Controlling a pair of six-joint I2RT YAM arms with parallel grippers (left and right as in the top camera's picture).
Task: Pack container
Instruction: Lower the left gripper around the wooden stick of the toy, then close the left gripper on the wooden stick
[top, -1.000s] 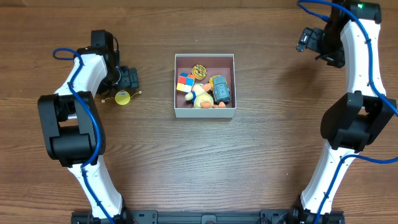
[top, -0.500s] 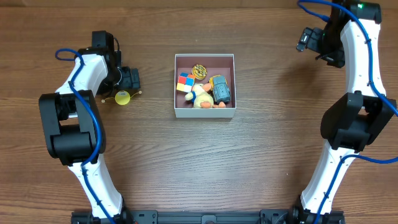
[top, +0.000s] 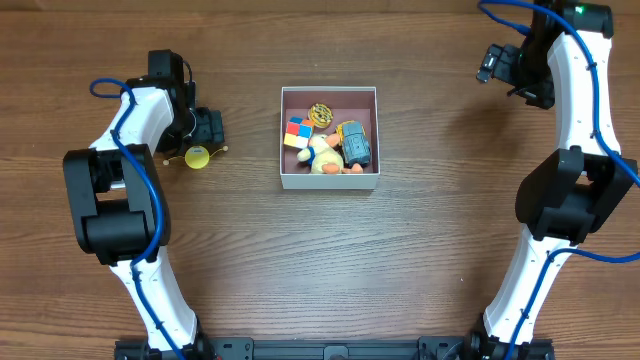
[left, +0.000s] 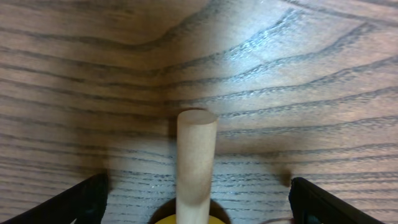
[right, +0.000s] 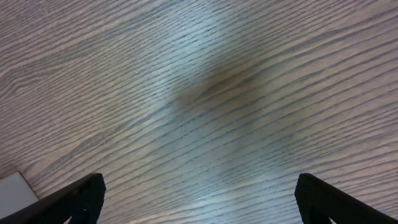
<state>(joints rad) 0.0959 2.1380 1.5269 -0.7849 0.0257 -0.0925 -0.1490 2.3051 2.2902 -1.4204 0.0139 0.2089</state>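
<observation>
On the tabletop (top: 250, 260) I see one loose toy, a yellow rattle drum with a wooden handle, lying well out at 9 o'clock from the container (top: 329, 181). The box already carries a multicoloured cube (top: 298, 131), a round golden piece (top: 320, 114), a yellow plush (top: 324, 157) and a grey-blue toy (top: 355, 144), spread across most of its floor. Bare wood lies between the drum and the box.

From my left tool (top: 207, 130) the container sits at 3 o'clock, well apart. From my right tool (top: 491, 63) it sits at about 8 o'clock, further off.

The left tool stands just at 1 o'clock of the drum. Through its wrist camera the jaws are spread wide, the handle running up the middle between them and touching neither finger (left: 74, 202), so nothing is gripped. The right tool is also spread wide over bare wood, its fingers (right: 336, 199) holding nothing.
</observation>
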